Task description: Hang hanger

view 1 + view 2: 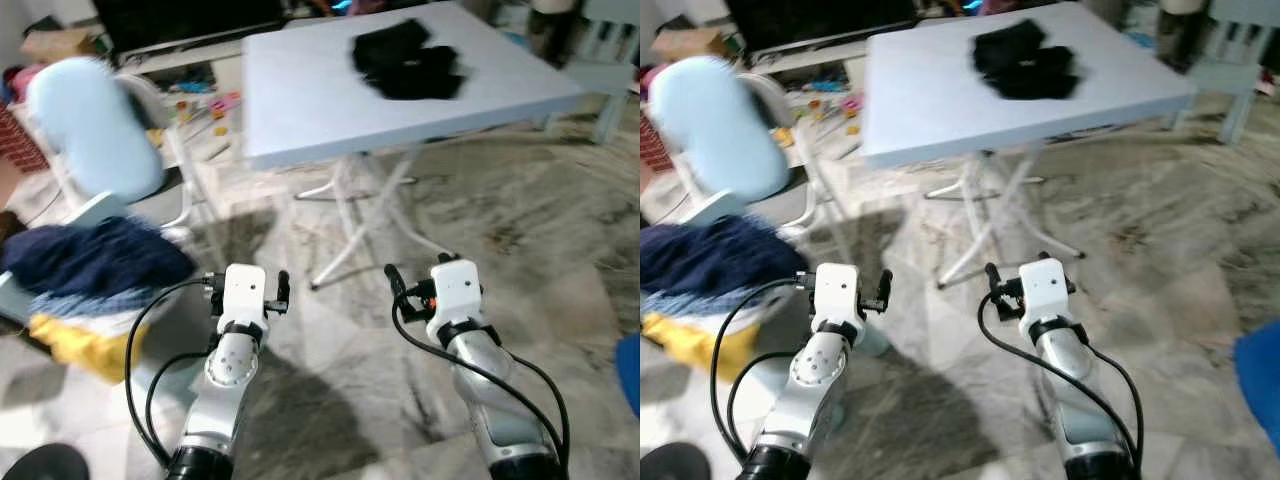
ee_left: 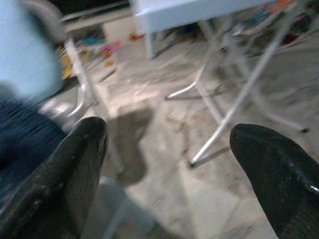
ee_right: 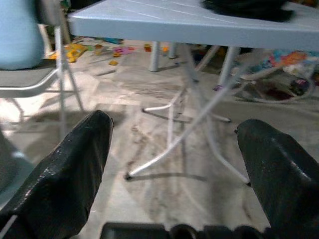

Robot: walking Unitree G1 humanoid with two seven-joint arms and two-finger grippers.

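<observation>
A black garment (image 1: 408,60) lies crumpled on the far part of a pale blue folding table (image 1: 300,110) ahead of me. Both arms are held out low over the marble floor, short of the table's white legs (image 1: 345,245). My left gripper (image 2: 169,139) is open, with only floor and the table legs between its black fingers (image 2: 75,164). My right gripper (image 3: 174,134) is open too and holds nothing; it points under the table top (image 3: 164,25). From the head camera, the left gripper (image 1: 248,282) and right gripper (image 1: 425,275) sit side by side.
To my left stands a chair with a light blue back (image 1: 90,125), and beside it a heap of navy and yellow clothes (image 1: 90,270). Small toys (image 1: 210,105) litter the floor behind. A blue object (image 1: 630,375) lies at the right edge.
</observation>
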